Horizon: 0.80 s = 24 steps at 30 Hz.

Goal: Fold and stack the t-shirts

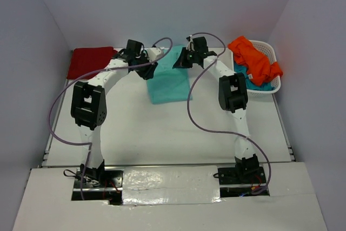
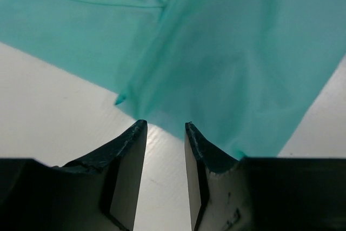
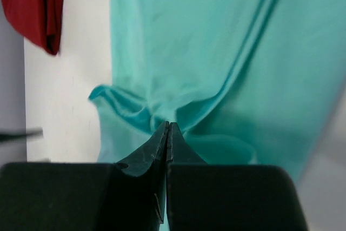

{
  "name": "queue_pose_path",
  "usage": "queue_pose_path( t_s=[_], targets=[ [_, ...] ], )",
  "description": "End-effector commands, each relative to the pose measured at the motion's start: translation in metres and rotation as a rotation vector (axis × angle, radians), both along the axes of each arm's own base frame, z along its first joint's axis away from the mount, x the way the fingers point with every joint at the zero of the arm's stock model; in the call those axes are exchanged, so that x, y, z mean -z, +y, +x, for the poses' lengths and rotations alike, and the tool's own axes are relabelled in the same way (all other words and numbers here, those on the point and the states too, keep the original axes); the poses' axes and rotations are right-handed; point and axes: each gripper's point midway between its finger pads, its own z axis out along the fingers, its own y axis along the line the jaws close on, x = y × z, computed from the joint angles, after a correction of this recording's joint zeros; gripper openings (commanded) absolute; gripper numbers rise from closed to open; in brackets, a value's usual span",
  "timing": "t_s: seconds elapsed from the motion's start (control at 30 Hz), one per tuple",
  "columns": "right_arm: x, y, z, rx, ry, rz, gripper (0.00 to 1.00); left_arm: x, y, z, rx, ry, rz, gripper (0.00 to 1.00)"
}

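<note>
One shirt of the four looks finished: the dark red shirt (image 1: pixel 91 61) lies folded flat at about ten o'clock on the table (image 1: pixel 162 139). The mint-aqua shirt (image 1: pixel 168 85) is the one in hand, so I judge the task to be in its second shirt. The orange shirt (image 1: pixel 254 58) and the teal-blue shirt (image 1: pixel 263 86) lie heaped in the white basket (image 1: pixel 270 52) at two o'clock, not yet folded, and no stack is begun. The mint-aqua shirt sits centre-table toward twelve o'clock as a partly folded strip. Its long axis runs roughly twelve to six, the far end under both wrists and the near end pointing at the bases. Which end is the collar cannot be told. The right gripper (image 3: pixel 168 125) is closed tight, and cloth puckers into its tips, so it appears to pinch a fold of that shirt. The left gripper (image 2: pixel 163 128) stands partly open with bare table between its jaws, and the shirt's edge is just beyond the tips, ungripped.
</note>
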Motion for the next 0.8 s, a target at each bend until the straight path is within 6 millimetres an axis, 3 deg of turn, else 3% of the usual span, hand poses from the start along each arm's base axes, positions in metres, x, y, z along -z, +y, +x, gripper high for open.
queue_pose_path(
  t_s=[0.0,0.03,0.13,0.23,0.27,0.3,0.33,0.4,0.43,0.47,0.5,0.53,0.57,0.6,0.63,0.67,0.7,0.77],
  targets=[
    [0.019,-0.009,0.018,0.049,0.031,0.003,0.0,-0.023,-0.026,-0.027,0.182,-0.067,0.044,0.46],
    [0.024,-0.011,0.02,0.057,0.046,-0.008,0.0,-0.021,-0.027,-0.031,0.197,-0.056,0.053,0.45],
    [0.012,-0.029,0.035,0.097,0.014,-0.017,0.0,-0.014,-0.016,-0.045,0.174,0.036,0.065,0.42],
    [-0.026,-0.064,0.051,0.206,-0.052,-0.021,0.0,-0.011,-0.002,-0.066,0.114,0.108,0.025,0.4],
    [-0.031,-0.075,0.053,0.228,-0.055,-0.013,0.01,0.001,-0.001,-0.08,0.091,0.16,0.012,0.4],
    [-0.04,-0.094,0.059,0.263,-0.063,-0.005,0.04,-0.008,-0.004,-0.086,0.088,0.155,-0.025,0.41],
    [-0.056,-0.102,0.058,0.274,-0.075,0.003,0.1,0.0,-0.005,-0.098,0.08,0.202,-0.046,0.41],
    [-0.067,-0.117,0.05,0.28,-0.071,-0.013,0.25,-0.006,-0.012,-0.11,0.026,0.261,-0.124,0.42],
    [-0.07,-0.118,0.043,0.274,-0.072,-0.031,0.3,-0.003,-0.013,-0.114,0.002,0.282,-0.142,0.42],
    [-0.074,-0.12,0.023,0.266,-0.062,-0.054,0.33,0.009,-0.012,-0.127,-0.044,0.345,-0.164,0.42],
    [-0.072,-0.119,0.01,0.239,-0.06,-0.062,0.38,0.007,-0.013,-0.131,-0.055,0.345,-0.183,0.43],
    [-0.041,-0.115,-0.017,0.212,0.013,-0.072,0.44,0.02,-0.011,-0.135,-0.077,0.351,-0.188,0.43],
    [-0.038,-0.112,-0.033,0.187,0.025,-0.064,0.46,0.025,-0.011,-0.137,-0.118,0.366,-0.204,0.43],
    [-0.051,-0.107,-0.049,0.149,0.006,-0.043,0.48,0.029,-0.01,-0.137,-0.129,0.36,-0.208,0.43],
    [-0.045,-0.105,-0.061,0.138,0.014,-0.043,0.48,0.032,-0.012,-0.133,-0.13,0.339,-0.225,0.44],
    [-0.015,-0.101,-0.089,0.119,0.088,-0.059,0.48,0.046,-0.011,-0.138,-0.149,0.364,-0.224,0.44],
    [-0.018,-0.097,-0.099,0.103,0.079,-0.056,0.49,0.052,-0.011,-0.138,-0.169,0.373,-0.232,0.45],
    [0.003,-0.086,-0.124,0.049,0.129,-0.056,0.51,0.063,-0.013,-0.133,-0.204,0.382,-0.248,0.46]
  ],
)
